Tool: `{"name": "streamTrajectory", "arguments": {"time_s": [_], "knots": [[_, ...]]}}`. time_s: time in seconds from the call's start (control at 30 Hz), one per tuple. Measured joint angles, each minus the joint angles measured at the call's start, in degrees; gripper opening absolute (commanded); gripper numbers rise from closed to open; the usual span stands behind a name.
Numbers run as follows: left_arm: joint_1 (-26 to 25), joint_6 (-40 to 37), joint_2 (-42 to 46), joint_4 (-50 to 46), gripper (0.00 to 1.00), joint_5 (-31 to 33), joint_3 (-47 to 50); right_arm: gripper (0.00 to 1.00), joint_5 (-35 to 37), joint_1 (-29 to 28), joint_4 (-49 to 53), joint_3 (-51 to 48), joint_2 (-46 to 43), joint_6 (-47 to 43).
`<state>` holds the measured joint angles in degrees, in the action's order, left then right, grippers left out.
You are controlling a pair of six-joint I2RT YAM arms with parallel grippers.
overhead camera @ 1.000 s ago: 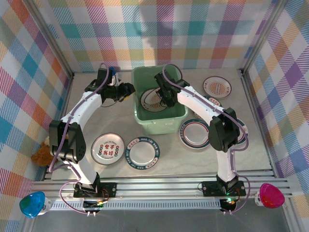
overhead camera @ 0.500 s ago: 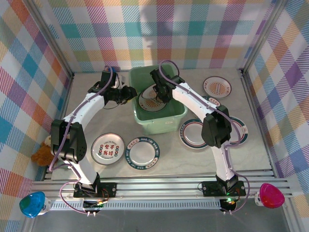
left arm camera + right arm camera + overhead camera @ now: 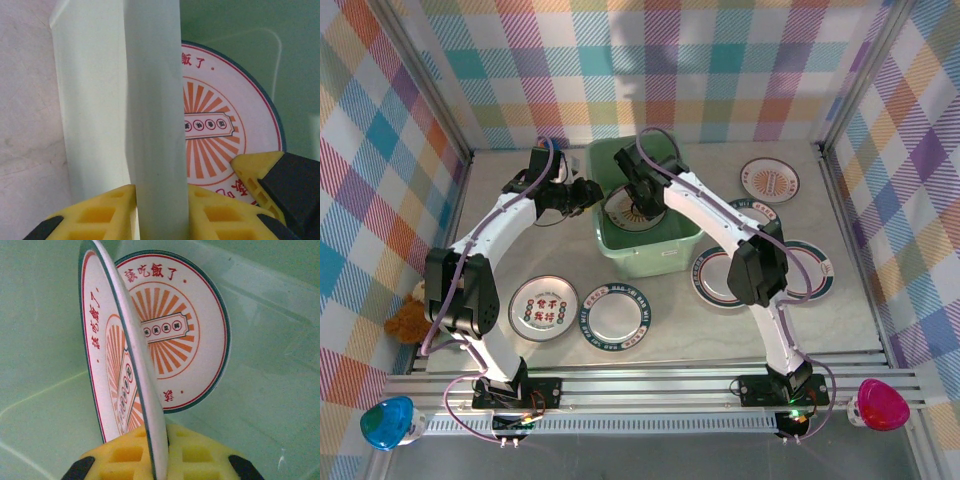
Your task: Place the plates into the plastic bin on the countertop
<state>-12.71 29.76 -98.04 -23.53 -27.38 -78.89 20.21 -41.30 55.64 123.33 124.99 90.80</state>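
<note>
The mint-green plastic bin [image 3: 660, 262] stands at the back middle of the countertop [image 3: 670, 345]. My left gripper [image 3: 592, 192] is closing on its left wall [image 3: 150, 100], one yellow pad on each side [image 3: 159, 200]. My right gripper [image 3: 642, 200] is inside the bin, shut on the rim of a teal-rimmed plate with an orange sunburst [image 3: 100, 340], held on edge [image 3: 157, 450]. A second sunburst plate [image 3: 185, 330] lies on the bin floor [image 3: 220, 125]. More plates lie on the countertop: a red-character plate [image 3: 544, 309], a teal-rimmed plate [image 3: 616, 316] and another sunburst plate [image 3: 768, 180].
Three more teal-rimmed plates [image 3: 724, 275] [image 3: 810, 268] lie right of the bin, partly under the right arm. Plaid walls close in the back and sides. A brown soft toy [image 3: 405, 318] sits at the left edge. Aluminium rails run along the front.
My left gripper closed in on the bin's left wall and the bin shifted slightly left. My right gripper carried the plate leftward inside the bin.
</note>
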Motion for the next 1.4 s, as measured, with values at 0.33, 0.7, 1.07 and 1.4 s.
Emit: {"name": "streamTrajectory", "arguments": {"time_s": [0.33, 0.7, 1.07, 1.4], "knots": [[-0.02, 0.0, 0.02, -0.07, 0.27, 0.04, 0.0, 0.0, 1.73, -0.42, -4.44, -4.85, 1.6, 5.31], [-0.02, -0.09, 0.07, -0.28, 0.26, 0.28, -0.02, 0.0, 3.56, -0.42, -7.69, -4.76, 2.43, 8.41], [-0.26, -0.72, 0.17, -0.52, 0.25, 1.07, -0.17, 0.0, 3.39, -0.42, -12.74, -7.89, 4.07, 10.64], [-0.39, -1.16, 0.17, -1.95, 0.24, 2.01, -0.87, 0.23, 4.68, -0.39, -14.95, -9.16, 4.09, 11.58]]}}
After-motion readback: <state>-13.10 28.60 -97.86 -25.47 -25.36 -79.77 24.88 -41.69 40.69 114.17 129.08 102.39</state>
